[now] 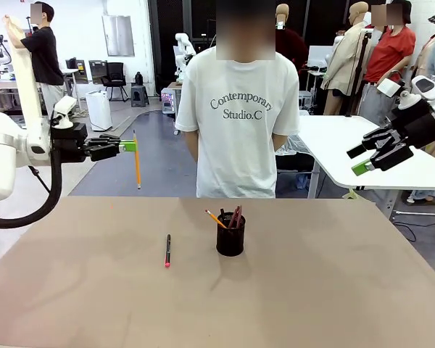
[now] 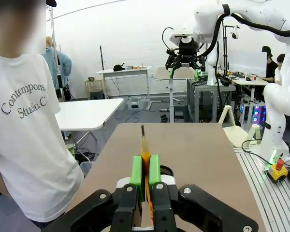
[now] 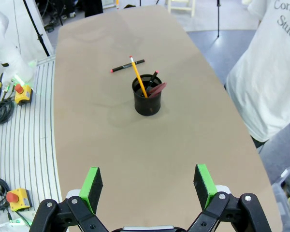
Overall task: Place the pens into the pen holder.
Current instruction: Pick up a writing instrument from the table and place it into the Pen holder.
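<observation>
The only print I can read is on the person's white T-shirt (image 1: pixel 235 130). It sits across the chest in dark serif letters, in two lines: "Contemporary" in an arch, and "Studio.C" under it. From the front I read both lines whole.

From my left wrist the T-shirt (image 2: pixel 29 154) is at the picture's left side, and the lettering slants upward. I read "Contempora" before the word runs round the side of the chest, with "Studio.C" below it.

From my right wrist the T-shirt (image 3: pixel 266 72) is in the top right corner. The picture's edge cuts both lines, leaving "Conte" and, below it, the first letters of "Studio".
</observation>
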### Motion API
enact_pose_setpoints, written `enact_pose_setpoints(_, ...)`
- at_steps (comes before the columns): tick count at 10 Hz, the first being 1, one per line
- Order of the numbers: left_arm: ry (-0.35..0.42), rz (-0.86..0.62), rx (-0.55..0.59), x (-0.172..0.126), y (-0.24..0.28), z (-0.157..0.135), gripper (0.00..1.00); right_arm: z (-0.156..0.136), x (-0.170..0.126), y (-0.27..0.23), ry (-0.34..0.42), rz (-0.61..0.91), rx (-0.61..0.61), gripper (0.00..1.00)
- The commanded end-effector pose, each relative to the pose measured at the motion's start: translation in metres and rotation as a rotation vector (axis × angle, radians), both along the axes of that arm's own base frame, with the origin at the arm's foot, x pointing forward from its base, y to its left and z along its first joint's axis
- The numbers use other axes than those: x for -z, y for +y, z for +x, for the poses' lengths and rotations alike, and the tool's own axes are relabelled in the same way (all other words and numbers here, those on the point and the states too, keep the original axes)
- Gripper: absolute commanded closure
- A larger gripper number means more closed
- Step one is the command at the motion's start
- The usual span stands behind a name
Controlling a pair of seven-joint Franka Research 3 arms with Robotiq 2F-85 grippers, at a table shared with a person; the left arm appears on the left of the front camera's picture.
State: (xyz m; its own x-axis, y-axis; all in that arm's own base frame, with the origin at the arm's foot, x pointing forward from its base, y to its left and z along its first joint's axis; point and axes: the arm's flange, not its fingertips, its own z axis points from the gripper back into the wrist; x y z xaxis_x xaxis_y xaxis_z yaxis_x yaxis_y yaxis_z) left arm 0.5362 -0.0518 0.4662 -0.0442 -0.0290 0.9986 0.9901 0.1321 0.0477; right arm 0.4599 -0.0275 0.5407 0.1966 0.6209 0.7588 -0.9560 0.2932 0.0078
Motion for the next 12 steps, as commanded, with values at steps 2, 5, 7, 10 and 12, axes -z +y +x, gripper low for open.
enact_pose_setpoints(2,-0.003,0.000,-0.003,-0.003,0.000,0.000,1.00,0.000,-0.001,0.002,-0.011,-0.011,0.005,0.00)
enact_pose_setpoints(5,-0.025,0.028,-0.013,0.000,-0.008,0.002,1.00,0.000,-0.001,0.002,-0.011,-0.011,0.005,0.00)
enact_pose_setpoints(7,-0.047,0.001,-0.014,-0.006,-0.045,0.008,1.00,0.000,-0.001,0.002,-0.011,-0.011,0.005,0.00)
enact_pose_setpoints(10,-0.085,-0.052,0.054,0.003,-0.115,0.013,1.00,0.000,-0.001,0.002,-0.011,-0.011,0.005,0.00)
enact_pose_setpoints(12,-0.105,-0.080,0.083,0.019,-0.157,0.018,1.00,0.000,-0.001,0.002,-0.011,-0.011,0.005,0.00)
